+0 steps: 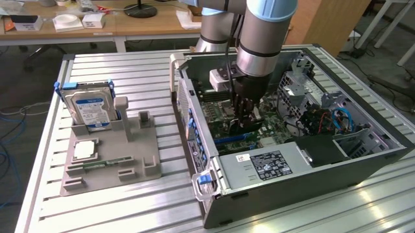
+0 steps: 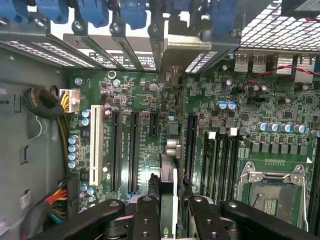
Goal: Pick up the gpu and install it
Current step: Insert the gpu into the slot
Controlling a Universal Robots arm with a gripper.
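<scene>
- gripper (image 1: 243, 119) is down inside the open computer case (image 1: 292, 199); fingers (image 2: 146, 215) clamped narrow on the gpu (image 2: 168, 182)
- gpu is edge-on, upright over the motherboard (image 2: 145, 97); likely to line its edge up with a slot

My arm and tool, as built
My arm (image 1: 259, 46) is silver-grey tubing with a pale blue joint cap. My tool (image 1: 241, 121) is black, its linked fingers (image 2: 146, 220) dotted with round screws, and a thin black cable runs alongside.
</scene>
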